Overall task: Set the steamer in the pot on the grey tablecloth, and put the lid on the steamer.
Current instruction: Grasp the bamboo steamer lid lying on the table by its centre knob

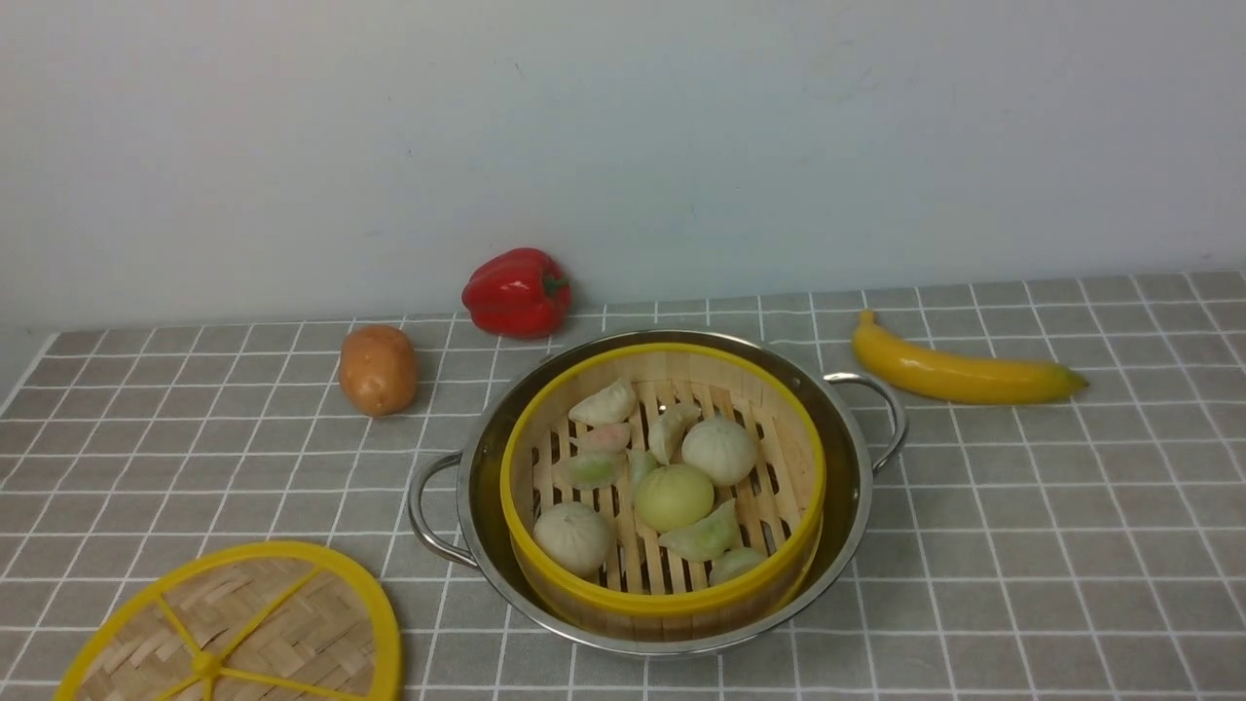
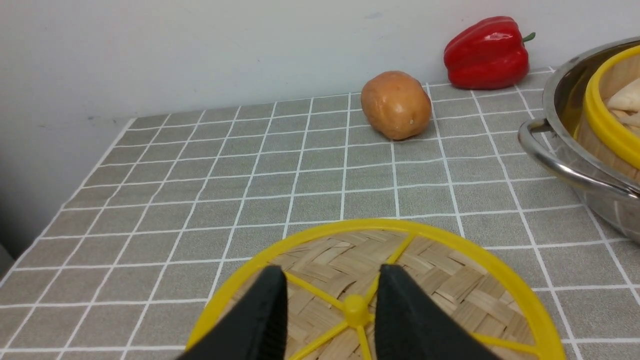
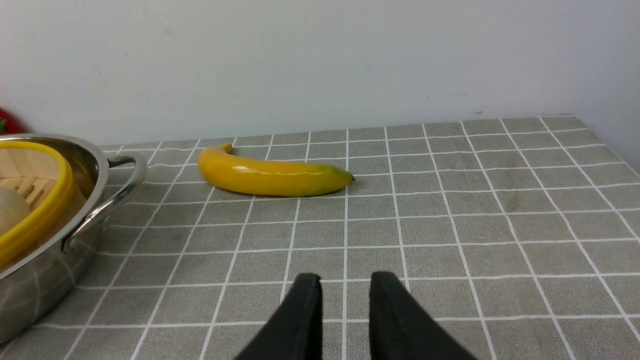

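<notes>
The lid [image 2: 450, 280] lies flat on the grey tablecloth [image 2: 200, 200], near the pot [image 1: 847, 487], which already carries the steamer [image 1: 662, 606]. We judge the lid light and stiff at its yellow rim, with a weave that could crack under a hard squeeze. The centre knob [image 2: 356, 309] looks like our best hold, though its small, smooth plastic may slip. Our left fingers [image 2: 265, 320] stand spread in the air short of the lid, gripping nothing. Our right fingers [image 3: 300, 320] are parted over bare cloth, empty.

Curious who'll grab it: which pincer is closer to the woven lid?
Left. The left pincer is in the air, short of the lid; the right pincer is over cloth past the pot.
</notes>
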